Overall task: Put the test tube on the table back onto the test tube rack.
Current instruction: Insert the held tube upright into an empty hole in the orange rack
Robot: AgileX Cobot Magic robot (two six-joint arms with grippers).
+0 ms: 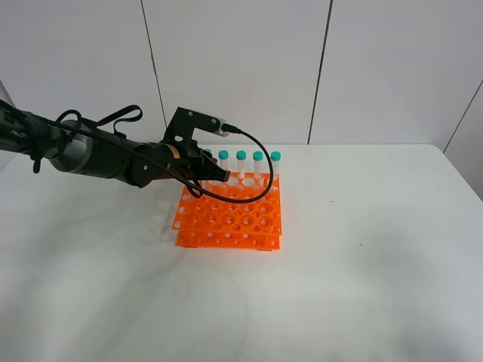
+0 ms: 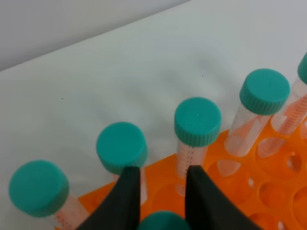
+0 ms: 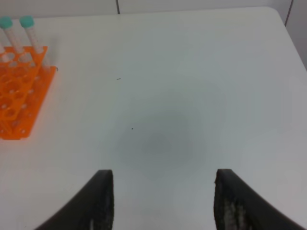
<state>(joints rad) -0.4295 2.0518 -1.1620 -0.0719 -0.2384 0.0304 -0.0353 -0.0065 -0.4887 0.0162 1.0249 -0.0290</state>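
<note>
Left gripper (image 2: 160, 199): clenched on a test tube (image 2: 163, 221), only its teal cap showing between the dark fingers (image 2: 125, 201).
Test tube: held over the rack's rear left corner, just in front of the back row.
Test tube rack (image 1: 230, 216): orange, two-tiered, resting on the white table (image 1: 362, 256), a row of teal-capped tubes (image 1: 258, 166) upright along its far edge.
Right gripper (image 3: 160, 199): jaws apart, grasping nothing, above bare tabletop well to the rack's right.

Bright even light, soft shadows, close wrist view slightly blurred
</note>
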